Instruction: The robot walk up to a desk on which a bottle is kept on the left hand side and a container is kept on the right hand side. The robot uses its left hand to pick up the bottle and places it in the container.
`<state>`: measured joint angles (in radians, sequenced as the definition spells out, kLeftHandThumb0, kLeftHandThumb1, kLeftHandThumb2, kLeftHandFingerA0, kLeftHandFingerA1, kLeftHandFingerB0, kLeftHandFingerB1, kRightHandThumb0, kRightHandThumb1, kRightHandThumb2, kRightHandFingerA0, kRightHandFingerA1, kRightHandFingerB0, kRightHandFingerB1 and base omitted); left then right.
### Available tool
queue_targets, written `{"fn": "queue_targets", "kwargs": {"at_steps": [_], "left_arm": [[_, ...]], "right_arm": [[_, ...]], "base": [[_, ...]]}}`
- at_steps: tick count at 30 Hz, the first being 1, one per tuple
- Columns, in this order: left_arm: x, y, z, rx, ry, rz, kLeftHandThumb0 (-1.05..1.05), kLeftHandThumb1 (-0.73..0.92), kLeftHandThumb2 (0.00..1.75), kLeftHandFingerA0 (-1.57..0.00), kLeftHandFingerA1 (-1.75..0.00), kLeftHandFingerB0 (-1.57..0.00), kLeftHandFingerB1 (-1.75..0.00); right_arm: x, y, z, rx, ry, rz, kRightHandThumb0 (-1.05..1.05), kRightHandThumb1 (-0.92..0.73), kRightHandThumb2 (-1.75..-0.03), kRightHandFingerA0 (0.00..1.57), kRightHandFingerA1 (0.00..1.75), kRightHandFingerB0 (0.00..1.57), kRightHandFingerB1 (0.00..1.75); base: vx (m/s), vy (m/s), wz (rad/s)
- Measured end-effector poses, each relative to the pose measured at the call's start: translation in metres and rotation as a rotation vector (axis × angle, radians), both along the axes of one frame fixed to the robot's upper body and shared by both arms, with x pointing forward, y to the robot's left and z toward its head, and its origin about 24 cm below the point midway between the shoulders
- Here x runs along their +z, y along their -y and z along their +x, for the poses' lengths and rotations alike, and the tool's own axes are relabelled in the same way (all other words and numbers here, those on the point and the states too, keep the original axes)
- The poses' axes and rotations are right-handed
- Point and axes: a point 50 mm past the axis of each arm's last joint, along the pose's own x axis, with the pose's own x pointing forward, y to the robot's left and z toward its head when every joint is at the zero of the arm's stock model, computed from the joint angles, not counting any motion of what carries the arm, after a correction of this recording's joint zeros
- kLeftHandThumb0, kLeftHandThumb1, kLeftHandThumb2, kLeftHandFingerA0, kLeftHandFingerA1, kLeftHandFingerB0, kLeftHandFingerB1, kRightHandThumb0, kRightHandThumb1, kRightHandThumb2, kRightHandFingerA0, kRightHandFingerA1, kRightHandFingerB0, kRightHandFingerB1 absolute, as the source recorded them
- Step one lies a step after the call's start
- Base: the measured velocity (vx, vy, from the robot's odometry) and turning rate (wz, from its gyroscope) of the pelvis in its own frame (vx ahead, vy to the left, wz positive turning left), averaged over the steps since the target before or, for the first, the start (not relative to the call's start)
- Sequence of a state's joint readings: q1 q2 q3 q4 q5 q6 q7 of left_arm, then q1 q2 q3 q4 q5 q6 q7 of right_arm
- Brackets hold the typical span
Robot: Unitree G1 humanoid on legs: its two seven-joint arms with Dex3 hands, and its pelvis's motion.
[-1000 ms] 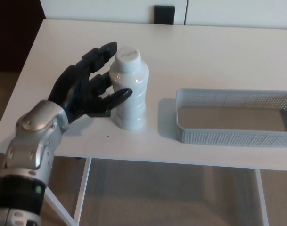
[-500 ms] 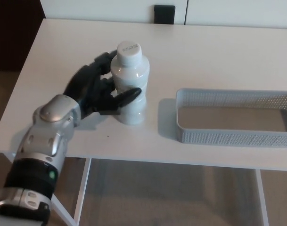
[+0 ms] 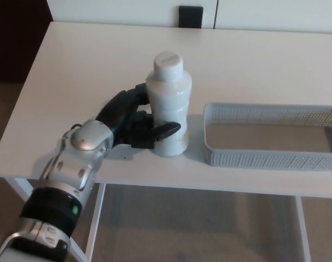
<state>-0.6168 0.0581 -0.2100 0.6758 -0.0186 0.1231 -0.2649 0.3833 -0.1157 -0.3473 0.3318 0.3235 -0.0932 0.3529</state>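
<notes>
While gripped, bottle [image 3: 169, 106] stands upright

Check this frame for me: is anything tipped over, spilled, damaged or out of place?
Nothing stands out. The white bottle is upright and capped in the left hand; the grey mesh container sits square and undamaged on the white desk.

Left hand [image 3: 134, 124] has its black fingers wrapped round the white bottle [image 3: 169, 106], upright on the white counter [image 3: 89, 71]. Grey mesh container [image 3: 272, 158] sits at the bottle's 3 o'clock, just beside it.
</notes>
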Motion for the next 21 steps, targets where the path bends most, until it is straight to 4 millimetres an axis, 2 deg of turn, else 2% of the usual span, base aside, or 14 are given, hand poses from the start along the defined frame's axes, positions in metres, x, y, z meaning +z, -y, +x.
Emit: {"fn": "queue_targets", "kwargs": {"at_steps": [1, 2, 4, 6, 7, 12, 15, 16, 19, 21], "left_arm": [[0.0000, 0.0023, 0.0006, 0.015, 0.011, 0.008, 0.00, 0.81, 0.79, -0.92, -1.42, -0.78, -1.02], [-0.0002, 0.0032, 0.0008, 0.023, 0.015, 0.010, 0.00, 0.81, 0.79, -0.92, -1.42, -0.78, -1.02], [-0.0005, 0.0044, 0.0015, 0.043, 0.027, 0.017, -0.02, 0.76, 0.83, -0.92, -1.52, -0.73, -1.17], [-0.0008, 0.0046, 0.0021, 0.061, 0.040, 0.026, -0.02, 0.75, 0.84, -0.93, -1.54, -0.74, -1.17], [-0.0009, 0.0044, 0.0023, 0.070, 0.048, 0.030, -0.05, 0.79, 0.72, -0.94, -1.56, -0.73, -1.18], [-0.0009, 0.0028, 0.0027, 0.123, 0.082, 0.041, -0.08, 0.82, 0.67, -0.92, -1.61, -0.72, -1.15], [-0.0001, 0.0025, 0.0031, 0.143, 0.096, 0.051, -0.08, 0.80, 0.68, -0.93, -1.57, -0.70, -1.19], [0.0000, 0.0024, 0.0032, 0.146, 0.098, 0.052, -0.14, 0.81, 0.69, -0.96, -1.47, -0.72, -1.11], [-0.0002, 0.0014, 0.0023, 0.166, 0.103, 0.042, -0.11, 0.80, 0.73, -1.01, -1.37, -0.77, -1.08], [0.0002, 0.0009, 0.0018, 0.173, 0.106, 0.035, -0.07, 0.79, 0.77, -0.96, -1.50, -0.72, -1.18]], "right_arm": [[0.0024, -0.0005, 0.0020, 0.004, 0.008, -0.002, -0.20, -0.35, -0.85, 0.39, 0.65, 0.15, 0.51], [0.0034, -0.0007, 0.0028, 0.006, 0.011, -0.002, -0.20, -0.35, -0.85, 0.39, 0.65, 0.15, 0.51], [0.0058, -0.0012, 0.0044, 0.009, 0.016, -0.004, -0.19, -0.36, -0.85, 0.40, 0.65, 0.15, 0.51], [0.0081, -0.0015, 0.0055, 0.010, 0.019, -0.006, -0.19, -0.37, -0.86, 0.40, 0.65, 0.15, 0.51], [0.0089, -0.0016, 0.0058, 0.010, 0.018, -0.006, -0.19, -0.37, -0.86, 0.43, 0.66, 0.15, 0.51], [0.0101, -0.0019, 0.0064, 0.001, 0.002, 0.000, -0.19, -0.38, -0.86, 0.42, 0.65, 0.15, 0.51], [0.0100, -0.0019, 0.0071, -0.003, -0.006, 0.002, -0.20, -0.37, -0.86, 0.42, 0.66, 0.14, 0.51], [0.0100, -0.0020, 0.0072, -0.004, -0.007, 0.003, -0.19, -0.37, -0.86, 0.43, 0.66, 0.15, 0.51], [0.0104, -0.0021, 0.0081, -0.006, -0.012, 0.005, -0.21, -0.38, -0.86, 0.40, 0.65, 0.14, 0.51], [0.0109, -0.0022, 0.0088, -0.006, -0.012, 0.005, -0.20, -0.37, -0.86, 0.43, 0.67, 0.17, 0.52]], "base": [[0.00, 0.000, 0.00], [0.00, 0.000, 0.00], [0.00, 0.000, 0.00], [0.00, 0.000, 0.00], [0.00, 0.000, 0.00], [0.00, 0.000, 0.00], [0.00, 0.000, 0.00], [0.00, 0.000, 0.00], [0.00, 0.000, 0.00], [0.00, 0.000, 0.00]]}}
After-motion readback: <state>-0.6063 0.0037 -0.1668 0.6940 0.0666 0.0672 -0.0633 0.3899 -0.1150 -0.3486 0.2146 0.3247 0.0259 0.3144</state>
